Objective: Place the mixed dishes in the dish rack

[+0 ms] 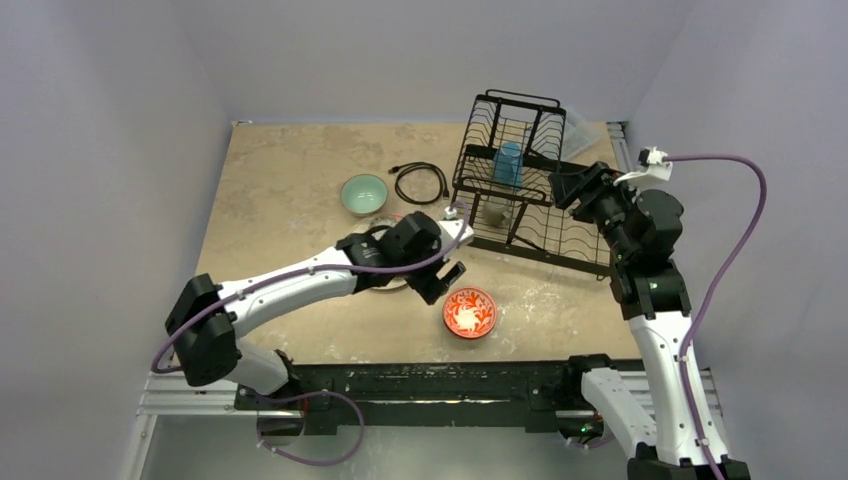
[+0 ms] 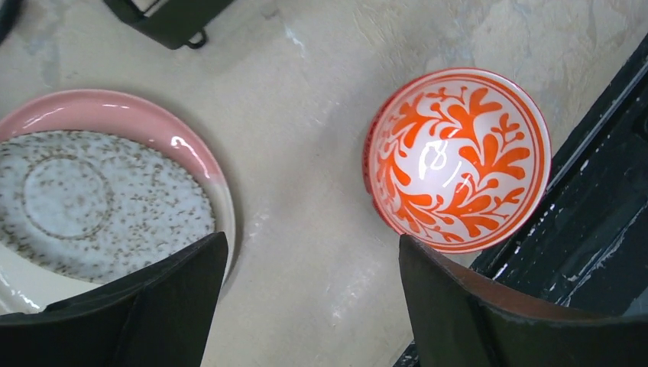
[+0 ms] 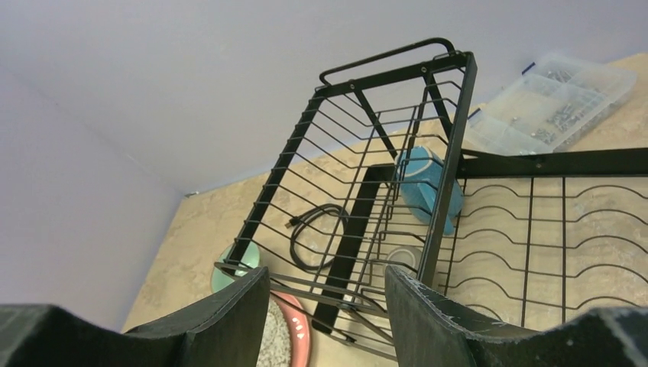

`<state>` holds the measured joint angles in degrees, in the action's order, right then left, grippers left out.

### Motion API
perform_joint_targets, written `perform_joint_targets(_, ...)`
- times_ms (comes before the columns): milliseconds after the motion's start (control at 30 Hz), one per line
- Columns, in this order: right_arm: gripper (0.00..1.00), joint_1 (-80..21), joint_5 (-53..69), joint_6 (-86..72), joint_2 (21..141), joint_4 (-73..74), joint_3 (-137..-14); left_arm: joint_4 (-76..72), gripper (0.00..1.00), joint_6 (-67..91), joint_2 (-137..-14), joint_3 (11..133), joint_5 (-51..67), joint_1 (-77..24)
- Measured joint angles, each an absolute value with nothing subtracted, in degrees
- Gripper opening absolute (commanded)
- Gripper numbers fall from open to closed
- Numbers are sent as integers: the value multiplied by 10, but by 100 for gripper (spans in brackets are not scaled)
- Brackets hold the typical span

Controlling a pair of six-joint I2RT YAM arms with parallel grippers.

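The black wire dish rack stands at the back right, with the blue cup and the small grey mug in it. A red-orange patterned bowl sits upright on the table near the front. My left gripper hovers open and empty just left of it; in the left wrist view the bowl lies by the right finger. The grey speckled dish rests on the cream-and-pink plate by the left finger. The teal bowl sits further back. My right gripper is open and empty over the rack.
A black coiled cable lies between the teal bowl and the rack. A clear plastic box sits behind the rack. The black frame rail runs along the table's near edge, close to the patterned bowl.
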<state>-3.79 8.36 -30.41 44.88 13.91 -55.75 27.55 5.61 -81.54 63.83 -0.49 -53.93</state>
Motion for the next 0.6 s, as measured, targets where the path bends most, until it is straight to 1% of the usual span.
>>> perform_joint_targets(67, 57, -38, 82, -304, 448, 148, -558, 294, 79, 55, -843, 651, -14, -566)
perform_joint_targets(100, 57, -38, 80, -304, 448, 165, -559, 318, 76, 54, -889, 676, -30, -606)
perform_joint_targets(200, 57, -38, 80, -303, 448, 171, -560, 338, 75, 54, -916, 691, -35, -622)
perform_joint_targets(300, 57, -38, 80, -300, 446, 177, -563, 353, 74, 54, -948, 705, -39, -628)
perform_joint_targets(433, 57, -38, 80, -298, 442, 182, -564, 363, 71, 56, -967, 712, -38, -627)
perform_joint_targets(600, 57, -38, 80, -298, 442, 185, -564, 364, 62, 67, -976, 715, -29, -627)
